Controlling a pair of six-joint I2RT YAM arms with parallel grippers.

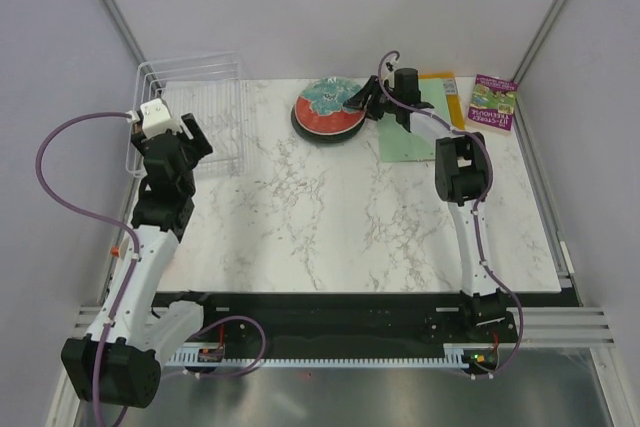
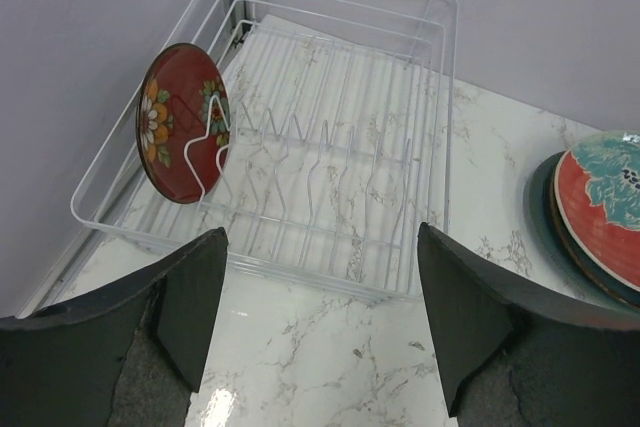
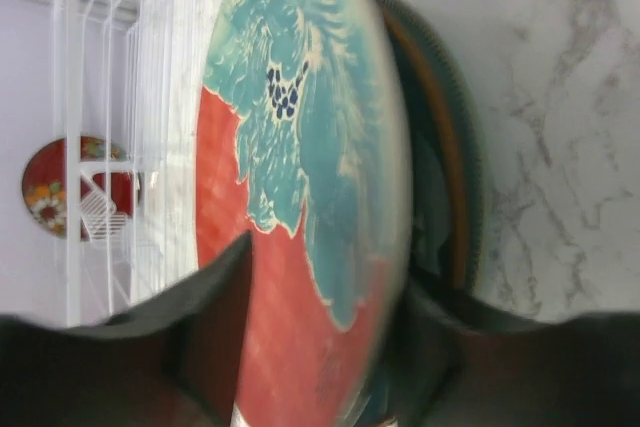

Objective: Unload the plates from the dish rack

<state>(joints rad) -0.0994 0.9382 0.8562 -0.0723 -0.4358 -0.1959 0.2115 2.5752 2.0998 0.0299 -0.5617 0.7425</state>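
One glossy red floral plate [image 2: 183,122] stands upright in the thin white-wire dish rack [image 2: 330,147]; my left gripper [image 2: 320,237] hovers spread before it. My right gripper [image 3: 320,347] releases the round red-and-teal plate [image 3: 300,147] atop the stack [image 1: 328,117] on the veined marble table [image 1: 330,217].

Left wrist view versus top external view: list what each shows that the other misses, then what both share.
Only the left wrist: a red floral plate standing upright in the dish rack, framed by the left gripper's open jaws. Only the top: the green mat, a booklet, and the right gripper opening at the red-and-teal plate's rim. Both: the dish rack, that plate atop its stack, the marble table.
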